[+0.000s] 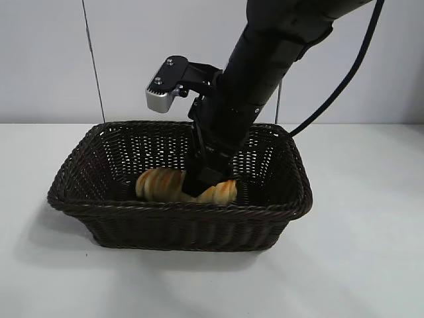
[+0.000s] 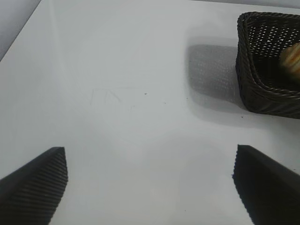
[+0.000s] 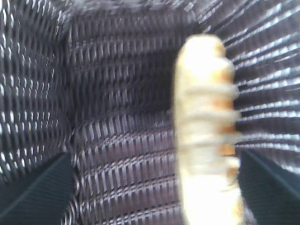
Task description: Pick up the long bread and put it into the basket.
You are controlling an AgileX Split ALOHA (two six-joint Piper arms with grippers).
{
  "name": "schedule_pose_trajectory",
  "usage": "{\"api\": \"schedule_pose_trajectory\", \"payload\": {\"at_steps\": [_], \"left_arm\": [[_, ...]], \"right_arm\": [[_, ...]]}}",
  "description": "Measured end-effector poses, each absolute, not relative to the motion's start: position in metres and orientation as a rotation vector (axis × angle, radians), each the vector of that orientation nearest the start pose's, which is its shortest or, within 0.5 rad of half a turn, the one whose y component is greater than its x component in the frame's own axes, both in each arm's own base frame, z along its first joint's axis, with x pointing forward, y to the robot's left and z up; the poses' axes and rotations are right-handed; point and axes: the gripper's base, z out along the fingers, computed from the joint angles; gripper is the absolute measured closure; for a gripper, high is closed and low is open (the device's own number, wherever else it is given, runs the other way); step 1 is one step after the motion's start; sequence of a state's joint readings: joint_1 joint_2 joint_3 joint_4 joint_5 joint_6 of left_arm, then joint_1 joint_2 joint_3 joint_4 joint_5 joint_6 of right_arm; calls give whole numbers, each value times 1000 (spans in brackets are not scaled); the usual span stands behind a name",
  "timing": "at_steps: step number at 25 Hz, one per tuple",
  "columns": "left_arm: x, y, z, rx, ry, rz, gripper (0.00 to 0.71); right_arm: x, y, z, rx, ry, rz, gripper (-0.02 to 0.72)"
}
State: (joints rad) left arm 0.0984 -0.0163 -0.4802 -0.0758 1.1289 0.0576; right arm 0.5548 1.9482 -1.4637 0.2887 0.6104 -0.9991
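Note:
The long bread [image 1: 162, 185], golden with orange stripes, lies on the floor of the dark woven basket [image 1: 179, 209] near its front wall. My right gripper [image 1: 205, 182] reaches down into the basket right over the loaf. In the right wrist view its fingers stand wide apart, open [image 3: 154, 159]; the bread [image 3: 204, 117] lies close beside one finger, with bare basket [image 3: 117, 93] weave between it and the other. My left gripper [image 2: 150, 157] hangs open over bare table, off to one side of the basket [image 2: 253, 79], where an end of the bread [image 2: 291, 56] shows.
The white table [image 1: 371, 252] spreads around the basket on all sides. A black cable [image 1: 344, 79] loops up beside the right arm and out of the exterior view. The left arm is outside the exterior view.

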Motion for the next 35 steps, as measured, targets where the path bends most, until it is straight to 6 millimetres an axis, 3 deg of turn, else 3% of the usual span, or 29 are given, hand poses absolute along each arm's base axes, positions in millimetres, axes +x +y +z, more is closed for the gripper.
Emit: {"api": "schedule_pose_trajectory", "payload": {"at_steps": [8, 13, 19, 29, 32, 35], "left_arm": [[-8, -7, 266, -37, 2113, 2, 16], [-8, -7, 266, -37, 2113, 3, 16], [-8, -7, 266, -37, 2113, 3, 16], [-8, -7, 266, -37, 2113, 4, 16], [-8, -7, 266, -37, 2113, 4, 16], [-8, -7, 266, -37, 2113, 4, 16]], "right_arm": [[373, 242, 298, -1037, 2237, 238, 9], [384, 222, 330, -787, 2337, 201, 9], [405, 161, 346, -548, 2464, 140, 9], [427, 24, 344, -145, 2619, 1, 9], [424, -2, 342, -68, 2669, -29, 9], [421, -16, 342, -27, 2697, -47, 9]]}}
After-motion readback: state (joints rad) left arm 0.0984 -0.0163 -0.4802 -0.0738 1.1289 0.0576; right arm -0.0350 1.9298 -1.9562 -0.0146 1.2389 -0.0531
